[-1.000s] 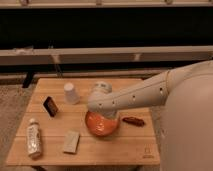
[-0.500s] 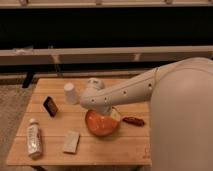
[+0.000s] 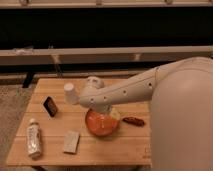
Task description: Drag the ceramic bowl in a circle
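The ceramic bowl [image 3: 101,125] is round and glossy orange, and it sits on the wooden table [image 3: 125,147] near the middle. My arm reaches in from the right and crosses above the bowl's far side. My gripper [image 3: 101,110] hangs down from the pale wrist at the bowl's far rim, and the wrist hides most of it. I cannot tell whether it touches the bowl. The small white cup [image 3: 70,93] stands just left of the wrist, behind and to the left of the bowl.
A black flat device [image 3: 50,106] lies left of the bowl. A clear bottle [image 3: 33,139] lies at the front left, with a pale packet [image 3: 71,142] beside it. A brown snack bar [image 3: 134,121] lies right of the bowl. A bench rail [image 3: 100,54] runs behind the table.
My wrist has swung left across the table toward the white cup. The bowl stays in nearly the same spot.
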`<state>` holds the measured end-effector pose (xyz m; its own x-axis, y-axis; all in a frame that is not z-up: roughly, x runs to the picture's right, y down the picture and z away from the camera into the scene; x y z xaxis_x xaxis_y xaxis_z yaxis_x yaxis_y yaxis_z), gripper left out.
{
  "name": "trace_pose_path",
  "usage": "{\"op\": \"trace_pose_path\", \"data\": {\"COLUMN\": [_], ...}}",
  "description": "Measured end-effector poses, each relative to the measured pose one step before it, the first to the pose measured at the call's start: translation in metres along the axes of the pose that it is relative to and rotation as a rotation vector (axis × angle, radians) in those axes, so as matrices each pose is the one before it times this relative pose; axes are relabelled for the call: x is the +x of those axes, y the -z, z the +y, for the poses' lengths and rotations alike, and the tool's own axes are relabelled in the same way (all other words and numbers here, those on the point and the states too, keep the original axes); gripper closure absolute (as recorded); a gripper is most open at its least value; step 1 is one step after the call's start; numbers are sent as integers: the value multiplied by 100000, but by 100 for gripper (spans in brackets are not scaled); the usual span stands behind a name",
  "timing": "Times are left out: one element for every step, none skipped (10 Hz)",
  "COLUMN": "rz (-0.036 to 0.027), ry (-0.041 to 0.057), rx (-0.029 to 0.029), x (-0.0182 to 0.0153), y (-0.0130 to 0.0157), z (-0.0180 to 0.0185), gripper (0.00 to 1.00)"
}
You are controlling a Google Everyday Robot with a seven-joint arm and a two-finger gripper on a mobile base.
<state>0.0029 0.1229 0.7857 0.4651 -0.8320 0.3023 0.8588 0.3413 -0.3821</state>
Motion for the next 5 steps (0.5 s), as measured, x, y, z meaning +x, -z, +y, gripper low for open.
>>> {"op": "trace_pose_path", "data": {"rz": [141,23,104,116,142], "ry": [-55,-70,553,-44,-57], "rx": [190,462,529,-185,-59], "x": [243,170,422,293,12], "y": [59,205,182,-77,14], "z": [152,-216,-271,270,417], "gripper": [16,16,16,16,16]}}
